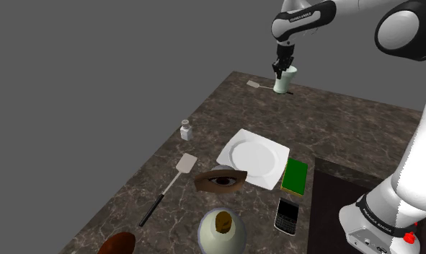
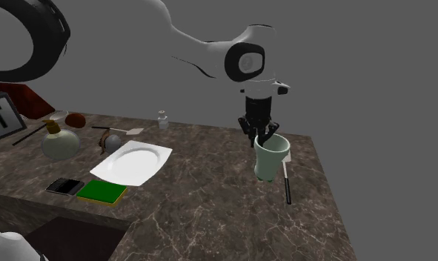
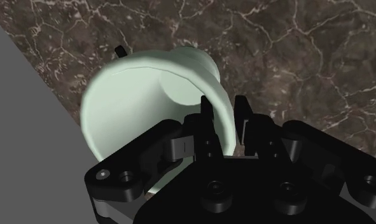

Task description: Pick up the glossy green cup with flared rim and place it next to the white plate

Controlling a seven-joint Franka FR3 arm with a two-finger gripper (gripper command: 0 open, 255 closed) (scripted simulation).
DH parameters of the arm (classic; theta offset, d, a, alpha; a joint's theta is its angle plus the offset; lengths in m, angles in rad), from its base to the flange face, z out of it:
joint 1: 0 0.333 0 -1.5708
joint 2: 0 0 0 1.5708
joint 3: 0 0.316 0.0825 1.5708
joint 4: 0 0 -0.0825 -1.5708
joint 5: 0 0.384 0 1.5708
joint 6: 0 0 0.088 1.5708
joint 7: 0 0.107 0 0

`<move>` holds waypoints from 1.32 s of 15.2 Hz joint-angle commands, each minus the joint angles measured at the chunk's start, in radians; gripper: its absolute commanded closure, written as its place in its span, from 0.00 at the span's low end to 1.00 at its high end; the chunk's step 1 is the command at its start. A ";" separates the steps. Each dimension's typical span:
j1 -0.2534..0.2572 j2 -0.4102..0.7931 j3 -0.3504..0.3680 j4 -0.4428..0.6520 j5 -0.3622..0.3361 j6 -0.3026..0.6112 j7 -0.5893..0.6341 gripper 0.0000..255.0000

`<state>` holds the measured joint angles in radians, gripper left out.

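Note:
The pale green cup (image 1: 282,84) with a flared rim is at the far corner of the dark marble table (image 1: 348,123), well beyond the white square plate (image 1: 253,157). My black gripper (image 1: 280,71) grips the cup's rim. In the wrist view one finger is inside the cup (image 3: 135,89) and the other outside, and the gripper (image 3: 223,121) is shut on the wall between them. In the second exterior view the cup (image 2: 270,164) is under the gripper (image 2: 263,138) at the table's right end, with the plate (image 2: 132,163) far to its left.
A small spatula (image 1: 256,85) (image 2: 286,185) lies right beside the cup. Near the plate are a green block (image 1: 295,176), a phone (image 1: 287,215), a small white bottle (image 1: 185,130), a long spatula (image 1: 171,184), an eye-patterned object (image 1: 220,180) and a round vase (image 1: 221,229).

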<state>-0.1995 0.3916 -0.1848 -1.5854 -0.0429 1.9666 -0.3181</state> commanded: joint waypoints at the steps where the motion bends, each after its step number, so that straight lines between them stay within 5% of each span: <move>1: 0.000 -0.011 -0.001 0.011 -0.001 -0.022 -0.002 1.00; 20: -0.004 -0.027 -0.004 0.244 0.000 -0.269 -0.021 1.00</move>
<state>-0.2027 0.3643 -0.1887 -1.3563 -0.0433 1.7116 -0.3376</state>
